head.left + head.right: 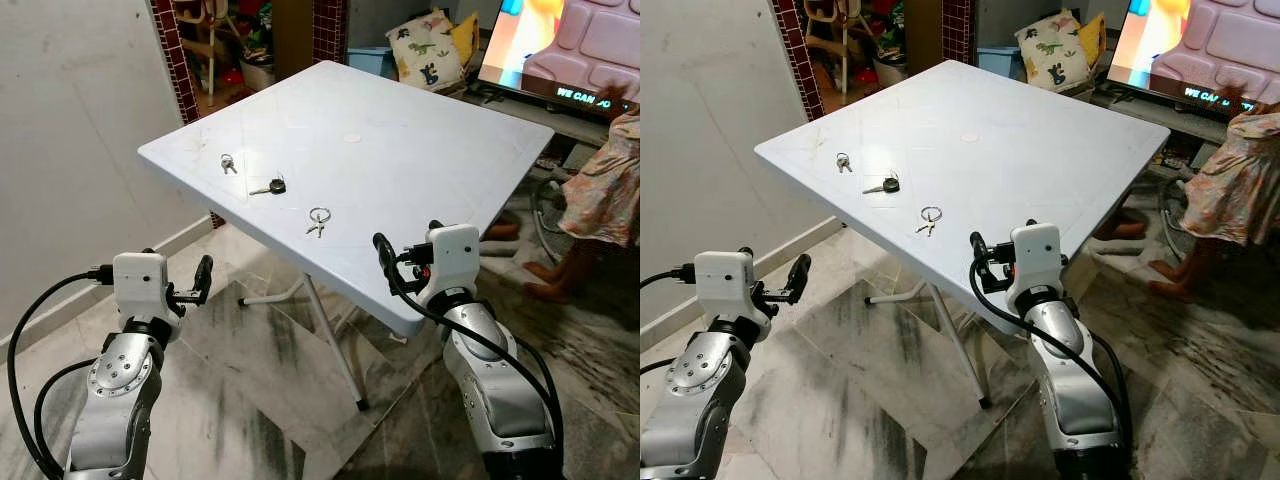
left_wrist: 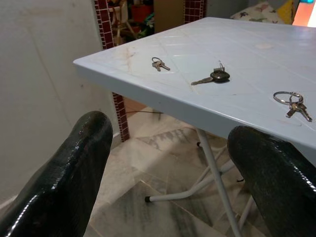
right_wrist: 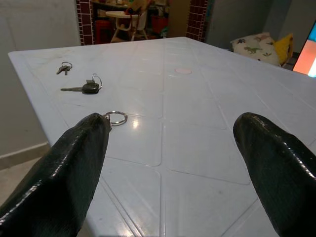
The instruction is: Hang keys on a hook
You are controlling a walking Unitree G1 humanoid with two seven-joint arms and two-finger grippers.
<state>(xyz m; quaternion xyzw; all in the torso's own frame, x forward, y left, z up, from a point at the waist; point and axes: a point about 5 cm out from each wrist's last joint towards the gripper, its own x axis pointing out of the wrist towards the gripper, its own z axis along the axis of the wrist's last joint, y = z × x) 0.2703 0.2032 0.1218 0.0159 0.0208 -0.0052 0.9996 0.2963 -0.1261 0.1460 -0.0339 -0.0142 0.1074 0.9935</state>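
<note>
A white plastic counter [image 1: 400,170], square with rounded corners and a moulded grid of faint panel lines, stands on thin white metal legs over a grey marbled tile floor [image 1: 270,400]. Three sets of keys lie apart on its near-left part. Farthest left is a small silver key bunch [image 1: 228,163]; beside it lies a single key with a black head [image 1: 270,187], its blade pointing toward the counter's left edge; nearest the robot is a round metal key ring [image 1: 319,218] carrying what look like two small keys, though they are too small to count surely.

The left pincer [image 1: 203,277] hangs higher than the counter top, short of its edge, its two glossy black fingers [image 2: 69,173] spread wide and gripping nothing; its wrist view looks across the counter's rim at all three key sets. The right pincer [image 3: 173,163] is raised at the near edge, fingers likewise spread wide and empty. Its wrist view looks over the counter top, where one finger partly covers the key ring [image 3: 115,118], and shows a faint round mark [image 3: 183,71] farther back.

A dinosaur-print cushion [image 1: 425,50] and a lit screen [image 1: 560,45] sit behind; a person in a floral dress [image 1: 603,190] stands at the right.
</note>
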